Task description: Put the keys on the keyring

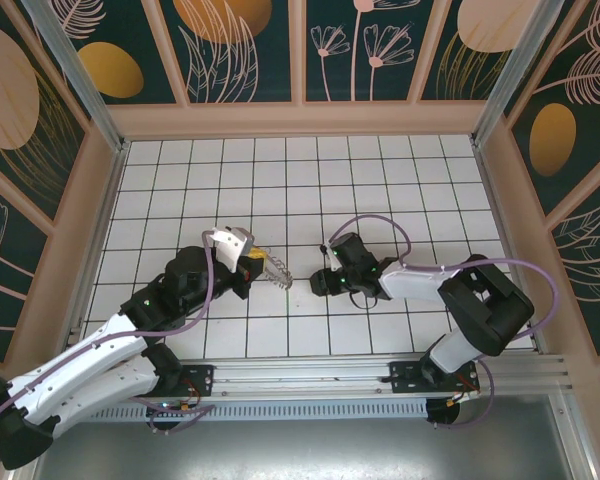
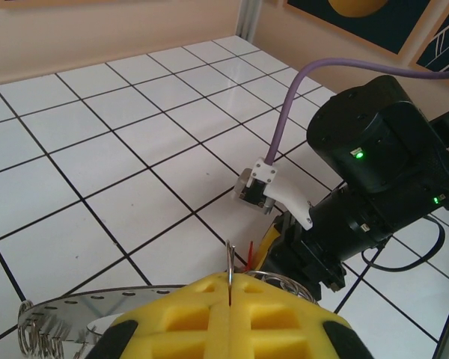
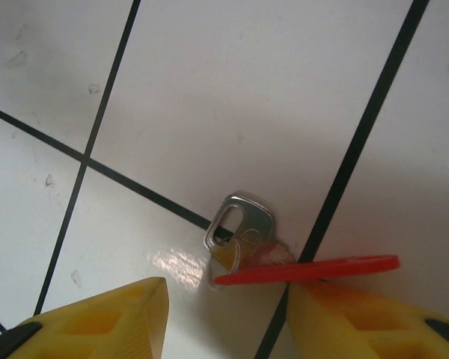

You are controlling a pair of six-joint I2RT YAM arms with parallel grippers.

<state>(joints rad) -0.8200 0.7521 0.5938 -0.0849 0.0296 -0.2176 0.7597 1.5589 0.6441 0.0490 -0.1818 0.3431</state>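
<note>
Left hand [image 2: 230,303]: pads pressed together on a thin wire edge of the keyring [image 2: 56,323], at the lower edge of the left wrist view, with the toothed grey rim running off to the lower left.

Right hand [image 3: 228,295]: yellow tips spread apart at lower left and lower right of the right wrist view, clamped on nothing.

Key [image 3: 307,268]: lower centre of the right wrist view, between those tips. Red head seen edge-on just above the lower-right tip. Short grey metal part with a slot reaching up and left over the white table [image 3: 209,90].

Handling:
- Treat the key as very light, rigid and tiny.
- Expect sliding on the glossy tile and tipping at the slightest nudge.
- Take hold across the flat faces of the red head and leave the metal end free for threading.
- Treat the keyring as thin, stiff, slightly springy metal, and grip it at the rim, well clear of the threading point.

Hard to make out:
- Cannot tell whether the red head touches the lower-right tip or merely sits beside it.
- Keyring cut off by the lower frame edge and partly covered by the yellow pads in the left wrist view.
</note>
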